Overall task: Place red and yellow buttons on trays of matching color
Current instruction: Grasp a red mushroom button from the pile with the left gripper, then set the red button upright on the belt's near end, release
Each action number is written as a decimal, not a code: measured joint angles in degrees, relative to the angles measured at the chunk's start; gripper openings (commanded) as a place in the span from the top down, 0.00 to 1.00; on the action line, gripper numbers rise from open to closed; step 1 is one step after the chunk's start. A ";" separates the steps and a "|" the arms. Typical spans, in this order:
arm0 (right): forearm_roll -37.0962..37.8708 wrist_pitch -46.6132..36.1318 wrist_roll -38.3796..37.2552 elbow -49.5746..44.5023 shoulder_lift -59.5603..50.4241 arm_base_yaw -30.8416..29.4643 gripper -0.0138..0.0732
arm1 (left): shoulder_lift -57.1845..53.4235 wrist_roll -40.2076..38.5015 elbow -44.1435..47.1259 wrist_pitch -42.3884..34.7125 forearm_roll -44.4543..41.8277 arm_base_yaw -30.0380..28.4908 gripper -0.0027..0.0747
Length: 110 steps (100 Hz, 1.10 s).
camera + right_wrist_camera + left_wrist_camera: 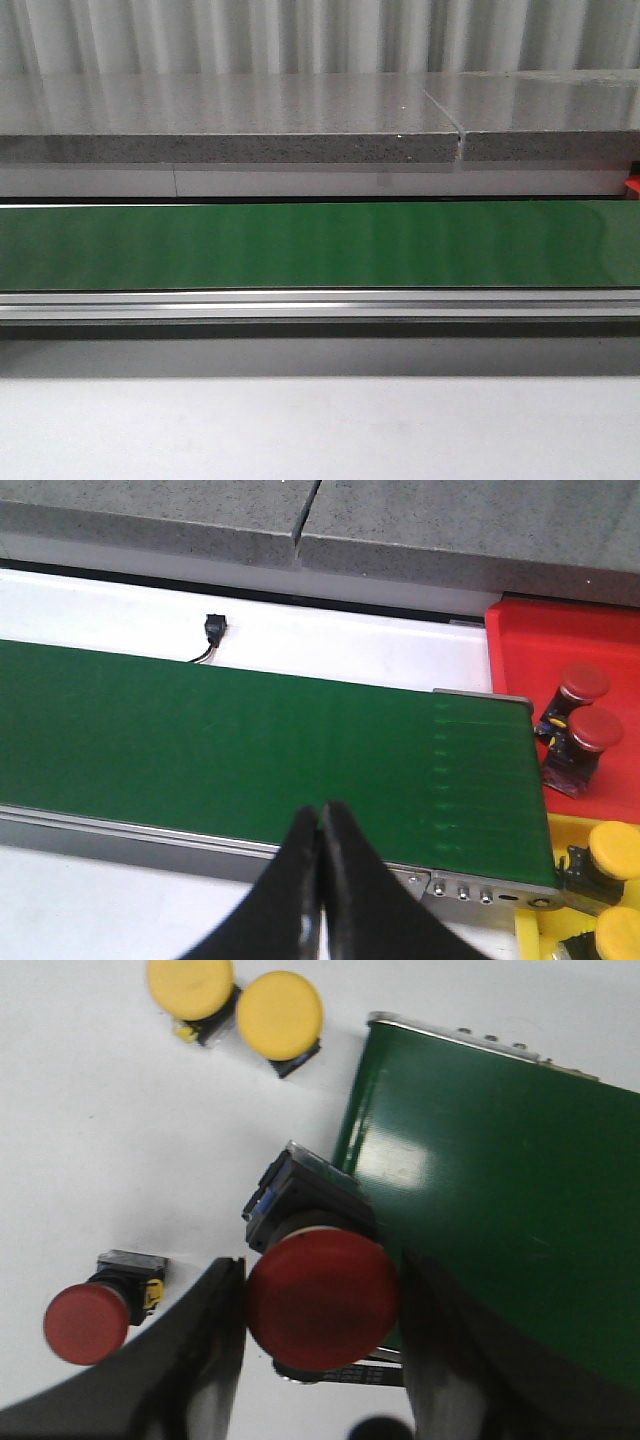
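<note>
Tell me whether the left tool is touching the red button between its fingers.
Touching. The left wrist view shows the left tool with both fingers pressed against the red button cap, no gap visible.

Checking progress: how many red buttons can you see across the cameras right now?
4: one red button between the left gripper fingers, one on the white table beside it, two in the red tray. Others may be hidden.

Left gripper (322, 1360), two broad glossy black fingers (205, 1360) at lower frame, curved outer edges, right gripper (320, 880), two slim black tapered fingers (290, 890) at bottom centre, smooth, unmarked
</note>
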<state>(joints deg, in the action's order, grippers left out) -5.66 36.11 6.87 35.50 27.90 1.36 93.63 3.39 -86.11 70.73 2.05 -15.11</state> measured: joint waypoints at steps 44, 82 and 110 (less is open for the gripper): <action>0.00 0.00 0.00 0.00 0.00 0.00 0.92 | 5.88 0.72 0.00 0.30 0.98 7.03 0.71; 0.00 0.00 0.00 0.00 0.00 0.00 0.92 | 6.71 1.74 -0.97 -0.10 2.65 7.03 0.28; 0.00 0.00 0.00 0.00 0.00 0.00 0.92 | 6.71 -3.79 -9.81 -1.50 3.81 6.52 0.28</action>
<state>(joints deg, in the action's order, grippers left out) -5.66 36.11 6.87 35.50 27.90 1.36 100.34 -0.41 -95.92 69.23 5.86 -8.59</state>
